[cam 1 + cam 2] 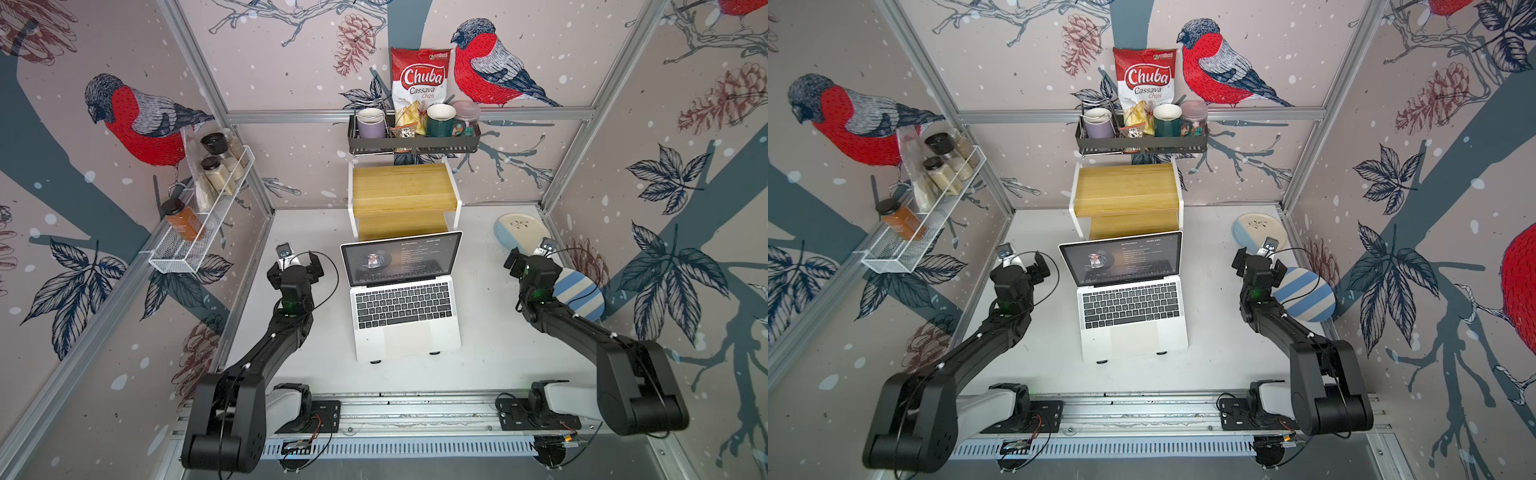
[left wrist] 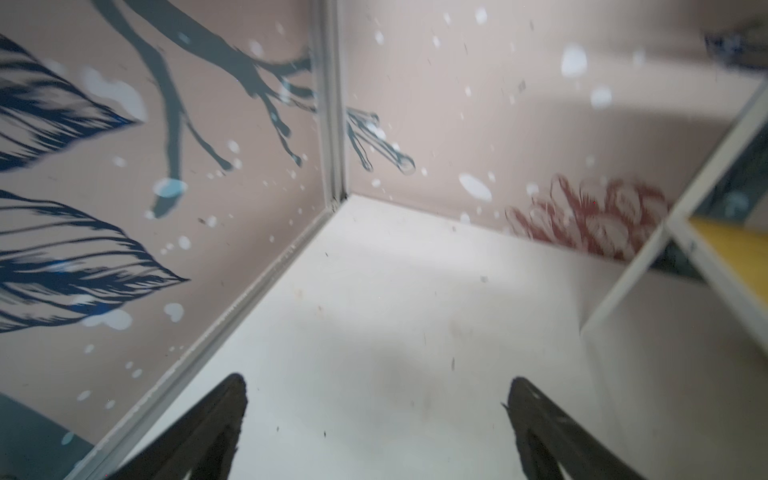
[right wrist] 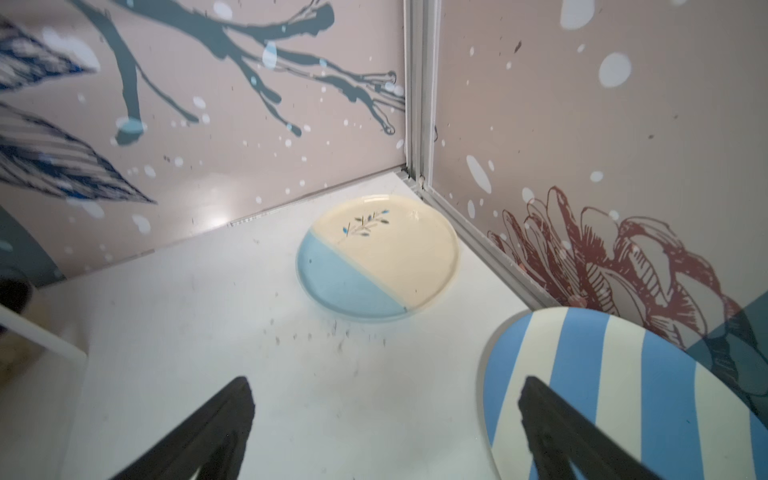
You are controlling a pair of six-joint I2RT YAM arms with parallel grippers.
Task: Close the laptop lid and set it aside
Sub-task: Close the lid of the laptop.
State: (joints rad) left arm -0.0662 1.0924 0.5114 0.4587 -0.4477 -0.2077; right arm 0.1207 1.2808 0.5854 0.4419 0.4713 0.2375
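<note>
While your left pincer (image 2: 378,378) and right pincer (image 3: 386,378) gape wide and empty, the laptop (image 1: 401,307) sits open on its stand (image 1: 375,361), midway between the side edges of the bench (image 1: 490,332). If you push the lid (image 1: 401,258) off-centre, the laptop may skid off the stand.

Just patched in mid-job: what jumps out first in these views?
The thin silver-white laptop sits open in the middle of the white table, its lid raised and screen lit. Behind it, a red-and-white Chuba chips bag stands in a black wall basket. The left gripper and right gripper flank the laptop, open and empty.
</note>
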